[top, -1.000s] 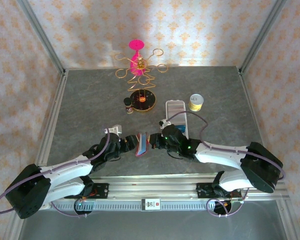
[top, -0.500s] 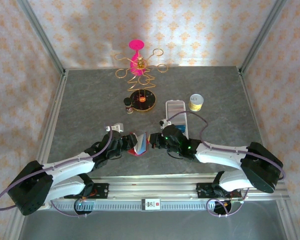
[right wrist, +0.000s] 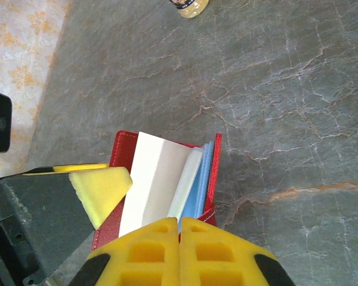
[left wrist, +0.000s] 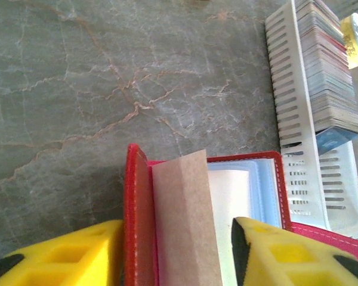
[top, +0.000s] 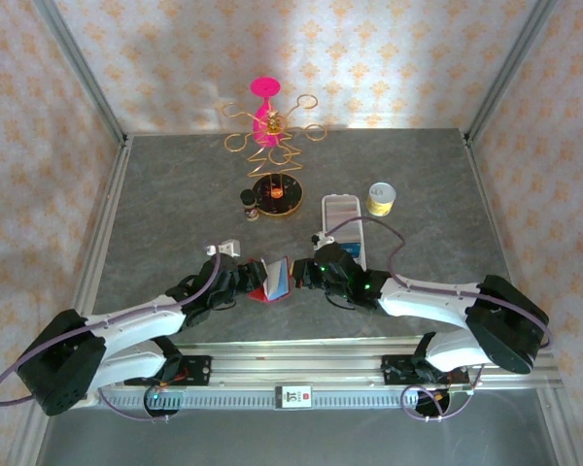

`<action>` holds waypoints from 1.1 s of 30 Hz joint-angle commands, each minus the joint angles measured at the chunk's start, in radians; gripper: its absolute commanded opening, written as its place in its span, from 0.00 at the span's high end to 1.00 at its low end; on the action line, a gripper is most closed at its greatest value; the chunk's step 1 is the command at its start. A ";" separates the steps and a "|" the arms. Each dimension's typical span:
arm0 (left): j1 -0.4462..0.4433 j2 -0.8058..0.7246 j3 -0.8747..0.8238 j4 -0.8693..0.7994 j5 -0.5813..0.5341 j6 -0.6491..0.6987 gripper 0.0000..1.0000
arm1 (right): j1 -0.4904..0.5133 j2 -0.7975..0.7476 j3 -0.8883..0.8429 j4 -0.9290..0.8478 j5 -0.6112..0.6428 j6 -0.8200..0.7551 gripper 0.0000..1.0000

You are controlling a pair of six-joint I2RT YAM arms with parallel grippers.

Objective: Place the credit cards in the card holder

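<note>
L gripper: fingers apart, around card holder red flap + a page.
card holder: open, low middle of top view, btwn both grippers.
R gripper: fingers together at holder's near edge.
white tray: right of middle.

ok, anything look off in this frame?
Nothing spilled or damaged. Only oddity: the red card holder is held upright and splayed open, between the left hand and the right hand, its leaves fanned out. The white tray looks tidy.
</note>
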 commanded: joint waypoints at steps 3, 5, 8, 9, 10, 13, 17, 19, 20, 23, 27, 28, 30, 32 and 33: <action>-0.006 0.018 0.000 -0.001 -0.025 0.020 0.53 | 0.002 -0.009 -0.017 -0.015 0.039 0.010 1.00; -0.006 0.025 0.000 -0.010 -0.034 0.022 0.58 | 0.003 -0.010 -0.018 -0.024 0.053 0.010 1.00; -0.006 0.041 0.008 -0.039 -0.053 0.031 0.66 | 0.003 -0.013 -0.020 -0.046 0.081 0.014 1.00; -0.006 0.044 0.008 -0.044 -0.059 0.033 0.67 | 0.002 -0.014 -0.023 -0.057 0.092 0.016 1.00; -0.006 0.045 0.006 -0.049 -0.065 0.036 0.68 | 0.002 -0.014 -0.023 -0.066 0.103 0.016 1.00; -0.006 0.047 0.002 -0.067 -0.086 0.040 0.77 | 0.002 -0.013 -0.024 -0.100 0.134 0.022 0.97; -0.006 0.053 -0.013 -0.057 -0.088 0.044 0.85 | 0.003 -0.034 -0.001 -0.163 0.129 0.021 0.80; -0.005 0.057 -0.015 -0.053 -0.076 0.048 0.86 | 0.004 -0.069 0.004 -0.183 0.124 0.021 0.72; -0.005 0.058 -0.016 -0.051 -0.071 0.052 0.88 | 0.006 -0.090 0.006 -0.202 0.127 0.020 0.69; -0.007 0.057 -0.020 -0.049 -0.065 0.055 0.90 | 0.010 -0.147 0.015 -0.261 0.144 0.016 0.67; -0.006 0.058 -0.023 -0.043 -0.055 0.058 0.92 | 0.018 -0.180 -0.001 -0.248 0.074 0.034 0.64; -0.006 0.058 -0.023 -0.043 -0.054 0.058 0.92 | 0.025 -0.177 -0.013 -0.222 0.049 0.046 0.63; -0.006 0.058 -0.025 -0.043 -0.052 0.059 0.92 | 0.053 -0.160 -0.030 -0.167 0.020 0.071 0.59; -0.006 0.056 -0.030 -0.038 -0.047 0.059 0.92 | 0.072 -0.117 -0.028 -0.138 0.006 0.084 0.58; -0.006 0.056 -0.032 -0.033 -0.042 0.059 0.92 | 0.080 -0.095 -0.027 -0.118 -0.001 0.091 0.58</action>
